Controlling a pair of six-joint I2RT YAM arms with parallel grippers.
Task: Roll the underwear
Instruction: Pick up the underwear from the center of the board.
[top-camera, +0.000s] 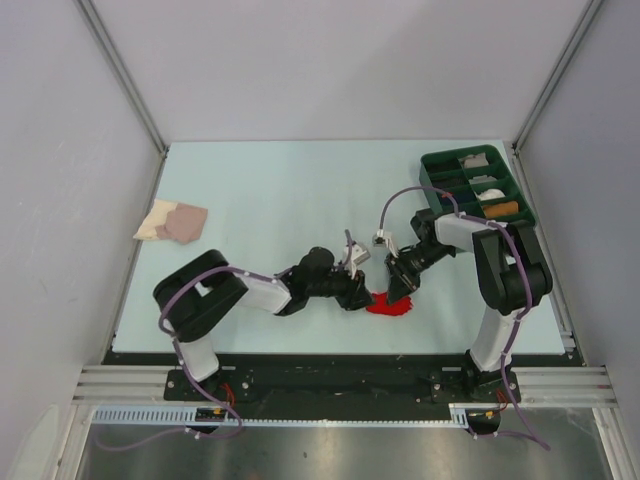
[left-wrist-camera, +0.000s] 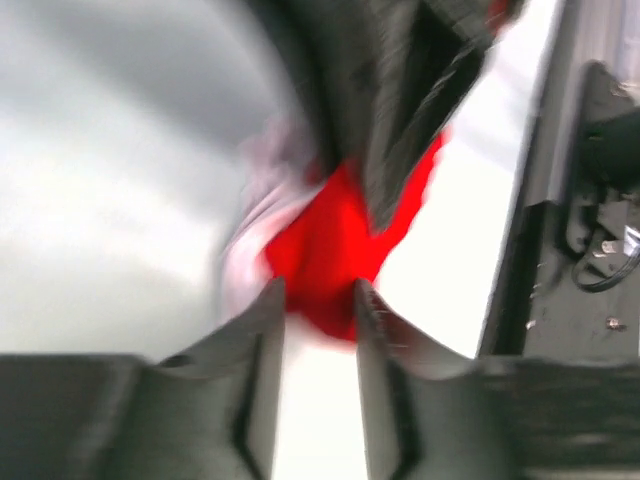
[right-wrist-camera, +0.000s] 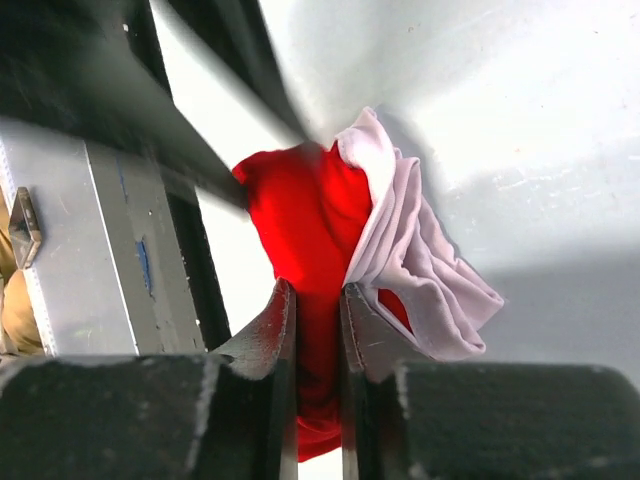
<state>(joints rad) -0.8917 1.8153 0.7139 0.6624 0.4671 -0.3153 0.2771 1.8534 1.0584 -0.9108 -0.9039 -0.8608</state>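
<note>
Top external view: the underwear lies bunched in a small red heap close to the near edge of the surface, right of centre. Both arms converge on it. The left claw meets the heap's left side and the right claw its middle. Neither claw's opening can be read from here.

Left wrist view: the picture is heavily blurred. The left claw stands at a narrow gap with red fabric reaching between its tips. We cannot tell whether it actually pinches the cloth.

Right wrist view: the right claw is nearly closed, with a fold of red fabric clamped between its fingers. A pale inner layer spills out to one side, crumpled and loose.

Assessment: we judge the garment light, thin and fully limp. It will not hold a shape and will sag or unroll wherever it is unsupported. The layers may slide over each other. Hold is best taken on the doubled edge or waistband, pinching through all layers, with the free end kept flat on the surface while rolling.
</note>
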